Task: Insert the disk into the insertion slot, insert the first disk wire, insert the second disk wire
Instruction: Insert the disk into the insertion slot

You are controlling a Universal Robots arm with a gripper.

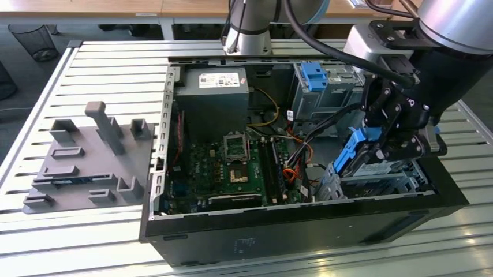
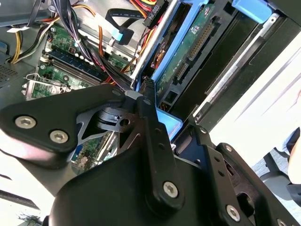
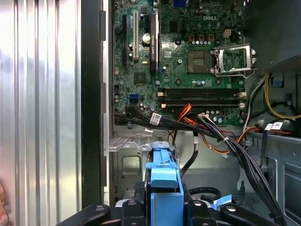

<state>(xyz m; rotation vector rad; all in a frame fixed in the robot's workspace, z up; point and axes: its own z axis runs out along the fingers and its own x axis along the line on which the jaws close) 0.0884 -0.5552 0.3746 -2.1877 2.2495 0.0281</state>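
We watch the gripper (image 1: 379, 154) | jaws clamped on the disk (image 1: 353, 151), tilted between them | just above the insertion slot (image 1: 379, 179) | case (image 1: 308, 231) corner, exterior view's right

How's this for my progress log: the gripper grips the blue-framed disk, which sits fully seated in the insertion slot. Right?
Not quite. The gripper does grip the disk, but the disk is not seated: the exterior view shows it tilted steeply, raised above the insertion slot.

Silver-grey arm (image 1: 462, 26), thick black cable (image 1: 327, 52), matte black gripper (image 1: 383, 151), silver screw heads (image 2: 170, 189).
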